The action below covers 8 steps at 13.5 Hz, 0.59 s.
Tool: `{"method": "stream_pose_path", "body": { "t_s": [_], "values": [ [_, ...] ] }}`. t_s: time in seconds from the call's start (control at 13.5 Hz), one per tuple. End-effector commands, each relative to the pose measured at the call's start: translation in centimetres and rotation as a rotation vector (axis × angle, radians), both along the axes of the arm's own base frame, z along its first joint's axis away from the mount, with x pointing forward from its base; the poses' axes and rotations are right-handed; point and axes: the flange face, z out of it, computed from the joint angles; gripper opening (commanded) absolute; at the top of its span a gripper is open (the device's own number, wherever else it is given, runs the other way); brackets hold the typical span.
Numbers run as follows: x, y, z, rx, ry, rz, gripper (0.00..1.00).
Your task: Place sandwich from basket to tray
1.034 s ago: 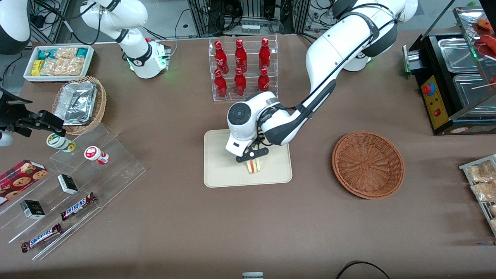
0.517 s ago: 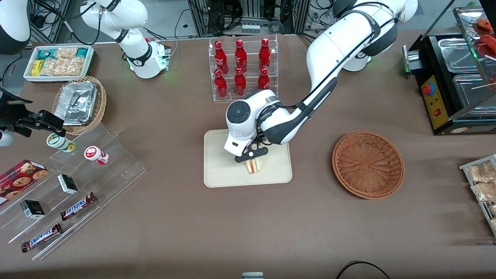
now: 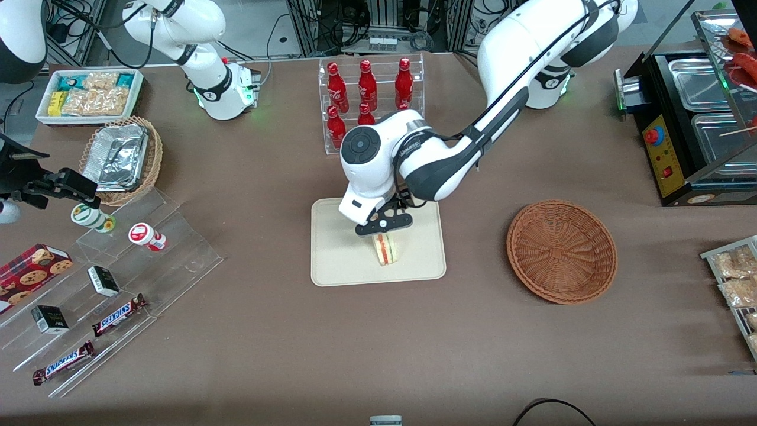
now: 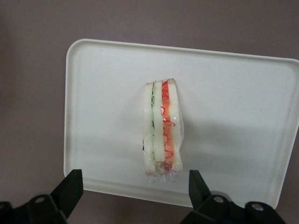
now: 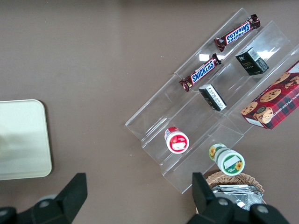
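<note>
Since the earlier frame, end effector (image 3: 383,224) has risen off the sandwich (image 3: 386,248), fingers spread, nothing held. Sandwich: standing on edge on tray (image 3: 337,260), well inside the rim. Basket (image 3: 561,251): empty, well apart. Risk: wedge toppling if brushed on retreat. Open tabletop (image 3: 378,343) all around.

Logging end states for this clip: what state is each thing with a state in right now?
sandwich: standing on its edge on the tray, wrapped, free of the gripper.
tray: flat on the table, holding only the sandwich.
reddish-brown basket: upright, nothing in it.
gripper: open, above the sandwich, holding nothing.
cola bottles: upright in their clear rack.
tan basket: holding foil trays.
</note>
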Motion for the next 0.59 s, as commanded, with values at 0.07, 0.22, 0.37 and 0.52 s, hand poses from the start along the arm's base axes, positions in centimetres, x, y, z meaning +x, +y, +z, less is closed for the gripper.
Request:
{"method": "stream_pose_path", "body": {
  "t_s": [0.07,0.22,0.37,0.52],
  "values": [
    [2.8,6.2,5.7,0.029,0.028,0.013,1.00],
    [4.3,9.7,6.5,0.055,0.093,-0.041,1.00],
    [4.9,12.7,7.9,0.042,0.120,-0.094,1.00],
    [4.8,15.3,8.4,0.061,0.125,-0.124,1.00]
  ]
}}
